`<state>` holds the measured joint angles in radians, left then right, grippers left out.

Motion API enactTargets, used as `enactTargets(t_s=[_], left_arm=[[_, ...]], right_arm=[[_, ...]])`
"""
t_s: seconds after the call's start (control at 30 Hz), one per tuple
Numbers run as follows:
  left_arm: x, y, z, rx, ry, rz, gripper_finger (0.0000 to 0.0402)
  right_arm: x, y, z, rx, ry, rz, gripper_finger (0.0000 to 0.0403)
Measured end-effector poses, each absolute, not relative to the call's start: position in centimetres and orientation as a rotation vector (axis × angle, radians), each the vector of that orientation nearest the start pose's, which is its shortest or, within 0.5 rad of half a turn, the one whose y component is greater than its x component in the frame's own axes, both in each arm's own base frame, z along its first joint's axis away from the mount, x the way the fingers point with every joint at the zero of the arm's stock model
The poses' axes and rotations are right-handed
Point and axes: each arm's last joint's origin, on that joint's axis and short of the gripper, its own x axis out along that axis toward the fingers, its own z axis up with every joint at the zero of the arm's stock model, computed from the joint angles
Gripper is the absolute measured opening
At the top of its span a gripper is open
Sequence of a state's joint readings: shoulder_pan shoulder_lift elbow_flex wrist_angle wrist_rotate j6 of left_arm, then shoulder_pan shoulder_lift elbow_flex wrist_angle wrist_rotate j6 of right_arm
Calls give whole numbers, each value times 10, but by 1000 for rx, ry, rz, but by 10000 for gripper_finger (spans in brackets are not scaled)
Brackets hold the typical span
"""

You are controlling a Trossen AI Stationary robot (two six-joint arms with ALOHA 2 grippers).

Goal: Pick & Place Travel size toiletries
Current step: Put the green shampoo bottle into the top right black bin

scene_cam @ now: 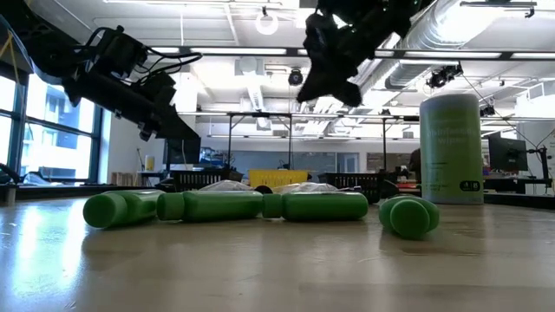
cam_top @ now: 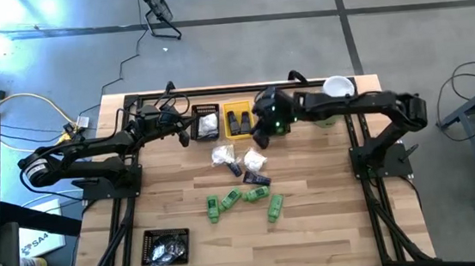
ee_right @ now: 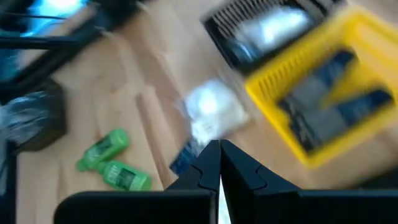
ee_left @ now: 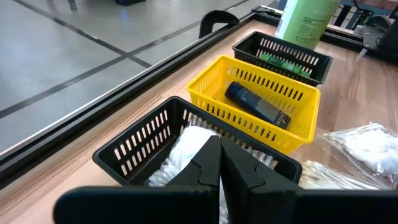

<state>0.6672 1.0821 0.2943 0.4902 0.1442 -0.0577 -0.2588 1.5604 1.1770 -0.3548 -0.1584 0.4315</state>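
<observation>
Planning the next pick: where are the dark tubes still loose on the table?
In the high view the dark tubes lie mid-table, just below the white packets and above the green bottles.

Right wrist view: yellow slotted plastic bin (ee_right: pixel 323 106) and white crinkly packet (ee_right: pixel 214 112) motion-blurred. Left wrist view: second white packet (ee_left: pixel 367 140) cut off by the picture's edge; black slotted bin (ee_left: pixel 286 56) contents partly hidden.

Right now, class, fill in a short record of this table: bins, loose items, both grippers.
Yellow bin: holds two dark tubes
Black bin nearest left gripper: holds a white packet
Loose on table: green bottles, white packets, two dark tubes
Left gripper: shut, empty, above the black bin
Right gripper: shut, empty, raised above the table near the yellow bin
</observation>
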Motion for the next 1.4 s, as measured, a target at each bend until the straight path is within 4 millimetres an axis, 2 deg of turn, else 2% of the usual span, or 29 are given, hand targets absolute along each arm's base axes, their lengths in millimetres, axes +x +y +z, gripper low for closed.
enactTargets(t_s=[0.23, 0.77, 0.97, 1.13, 1.27, 1.4], left_arm=[[162, 123, 177, -174, 262, 527, 0], [162, 123, 177, -175, 262, 527, 0], [162, 123, 177, -175, 262, 527, 0], [162, 123, 177, -175, 262, 527, 0], [162, 123, 177, -175, 262, 527, 0], [162, 122, 177, -180, 264, 524, 0]], right_arm=[[325, -29, 255, 822, 827, -437, 3], [304, 84, 248, 1382, 1048, -589, 3], [295, 116, 248, 1453, 1079, -605, 8], [292, 130, 242, 1478, 1119, -630, 60], [295, 136, 232, 1456, 1116, -660, 136], [302, 142, 212, 1425, 1103, -741, 215]])
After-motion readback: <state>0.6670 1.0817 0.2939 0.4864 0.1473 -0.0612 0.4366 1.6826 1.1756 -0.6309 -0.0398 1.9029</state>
